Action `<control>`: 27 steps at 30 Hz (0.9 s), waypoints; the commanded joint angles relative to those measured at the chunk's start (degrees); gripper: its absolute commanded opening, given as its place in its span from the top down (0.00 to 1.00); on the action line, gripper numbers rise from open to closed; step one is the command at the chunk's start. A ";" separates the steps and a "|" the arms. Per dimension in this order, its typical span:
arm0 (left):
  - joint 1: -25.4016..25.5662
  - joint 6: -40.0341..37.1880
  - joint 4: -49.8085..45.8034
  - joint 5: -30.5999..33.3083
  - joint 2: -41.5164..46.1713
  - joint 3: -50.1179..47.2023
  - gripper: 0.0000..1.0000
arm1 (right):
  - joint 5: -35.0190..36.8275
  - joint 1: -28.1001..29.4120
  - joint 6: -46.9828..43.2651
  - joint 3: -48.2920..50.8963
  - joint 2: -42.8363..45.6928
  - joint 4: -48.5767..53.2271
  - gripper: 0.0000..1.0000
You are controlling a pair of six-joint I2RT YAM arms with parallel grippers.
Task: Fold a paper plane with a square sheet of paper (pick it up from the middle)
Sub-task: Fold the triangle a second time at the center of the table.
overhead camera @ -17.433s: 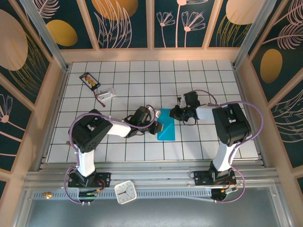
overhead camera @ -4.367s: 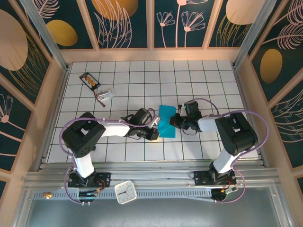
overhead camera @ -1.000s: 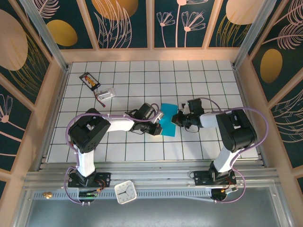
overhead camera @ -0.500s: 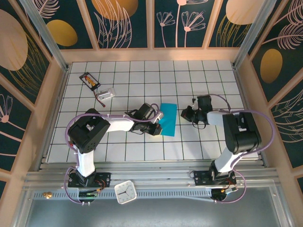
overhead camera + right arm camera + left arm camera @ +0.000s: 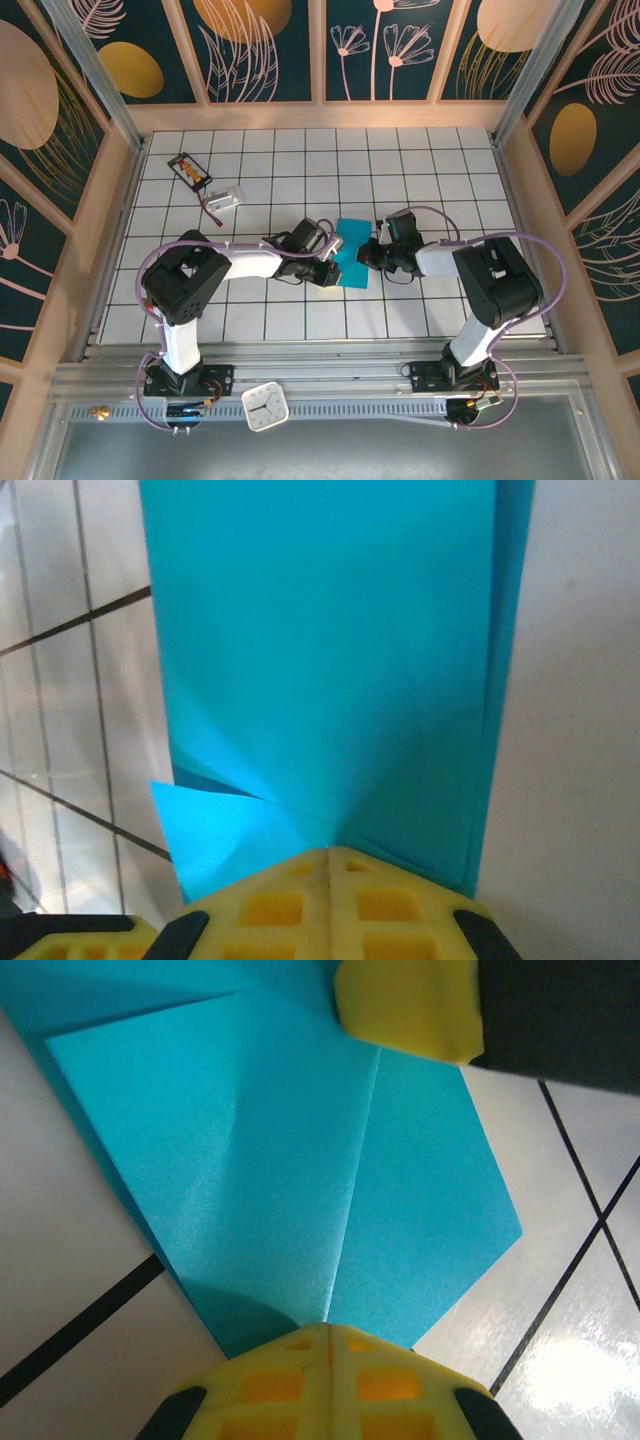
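Observation:
The teal-blue sheet of paper [image 5: 351,243] lies flat on the white tiles, folded into a narrow shape with a centre crease [image 5: 355,1190] and slanted flaps [image 5: 215,830]. My left gripper [image 5: 330,270] is shut, and its yellow fingertips [image 5: 328,1355] press down on the paper's near left edge at the crease. My right gripper [image 5: 369,256] is shut too, its tips [image 5: 328,870] resting on the paper's right side where a flap meets the main fold. Nothing is held between either pair of fingers. In the left wrist view one of the right gripper's yellow fingers [image 5: 410,1005] shows across the paper.
A small black card with orange marks [image 5: 190,170] and a clear part with wires [image 5: 224,198] lie at the back left. Wooden walls [image 5: 100,230] fence the tiled floor. A white clock [image 5: 265,407] sits on the front rail.
Over the last half second the right gripper came back left from the bare tiles onto the paper's right side. The left gripper stayed pressed on the paper.

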State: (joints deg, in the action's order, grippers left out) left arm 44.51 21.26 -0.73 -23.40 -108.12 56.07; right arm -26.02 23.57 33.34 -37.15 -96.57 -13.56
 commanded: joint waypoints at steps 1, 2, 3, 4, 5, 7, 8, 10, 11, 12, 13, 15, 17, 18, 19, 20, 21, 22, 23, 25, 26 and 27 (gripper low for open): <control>-0.39 0.85 -11.32 1.95 0.30 -1.88 0.87 | 0.86 -0.57 -1.75 1.67 -2.47 -0.59 1.00; -0.39 1.51 -10.39 1.13 1.45 -1.09 0.80 | 0.64 -0.63 -1.96 2.07 -2.85 -0.63 1.00; -0.43 2.25 -9.36 0.33 2.24 -0.71 0.77 | 0.54 -0.63 -2.15 2.36 -3.05 -0.55 1.00; -0.45 3.30 -7.99 -1.07 2.92 0.13 0.74 | 0.53 -0.70 -2.33 2.80 -3.27 -0.59 1.00; -0.44 4.60 -6.57 -2.11 3.42 1.54 0.71 | 0.45 -0.64 -2.58 3.15 -3.41 -0.42 1.00; -0.48 7.23 -3.77 -3.84 3.46 2.57 0.69 | 0.53 -0.80 -2.83 3.85 -3.20 -0.37 1.00; -0.49 8.30 -2.32 -4.45 3.05 3.14 0.70 | 0.61 -0.86 -2.95 4.07 -3.06 -0.29 1.00; -0.56 9.19 -2.05 -3.30 1.61 4.94 0.78 | 0.78 -0.89 -3.15 4.27 -2.90 -0.10 1.00; -0.66 9.34 -2.25 -3.33 0.59 6.01 0.84 | 0.84 -0.95 -3.26 4.26 -2.85 0.06 1.00; -0.72 9.40 -2.10 -3.75 -0.20 6.84 0.88 | 0.80 -0.97 -3.36 4.19 -2.92 0.19 1.00; -0.68 9.45 -1.99 -4.16 -1.17 7.80 0.93 | 0.80 -0.98 -3.37 4.19 -2.99 0.20 1.00; -0.66 9.53 -1.87 -4.58 -2.96 9.31 1.00 | 0.71 -1.03 -3.41 4.12 -3.09 0.20 1.00; -0.66 9.50 -1.99 -5.72 -4.88 10.64 1.00 | 0.93 -1.16 -3.46 4.19 -2.93 0.32 1.00; -0.66 9.46 -2.04 -6.02 -5.50 10.92 1.00 | 1.02 -1.24 -3.54 4.14 -2.92 0.31 1.00; -0.70 9.36 -2.08 -6.47 -6.20 11.15 1.00 | 1.06 -1.31 -3.55 4.19 -3.08 0.43 1.00; -0.69 9.24 -2.08 -6.96 -6.74 11.31 1.00 | 1.06 -1.41 -3.63 4.19 -3.01 0.55 1.00; -0.71 9.12 -2.27 -7.13 -7.28 11.50 1.00 | 1.06 -1.47 -3.70 4.19 -3.06 0.64 1.00; -0.66 8.96 -2.79 -7.19 -7.90 11.69 1.00 | 1.15 -1.59 -3.81 4.19 -3.17 0.64 1.00; -0.66 8.33 -3.44 -6.89 -8.35 11.76 1.00 | 1.23 -1.69 -3.75 4.10 -3.20 0.71 1.00; -0.71 7.37 -4.68 -5.76 -8.82 11.31 1.00 | 1.28 -1.91 -3.90 3.97 -3.28 1.03 1.00; -0.71 6.74 -5.47 -4.82 -8.92 11.09 1.00 | 1.40 -2.00 -3.88 3.88 -3.28 1.12 1.00; -0.66 6.26 -6.20 -4.49 -9.12 10.76 1.00 | 1.49 -2.02 -3.99 3.90 -3.41 1.25 1.00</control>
State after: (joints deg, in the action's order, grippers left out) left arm 44.07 29.39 -2.85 -28.56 -115.98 66.63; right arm -28.62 22.70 31.38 -35.18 -97.34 -18.22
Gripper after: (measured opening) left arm 0.056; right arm 0.057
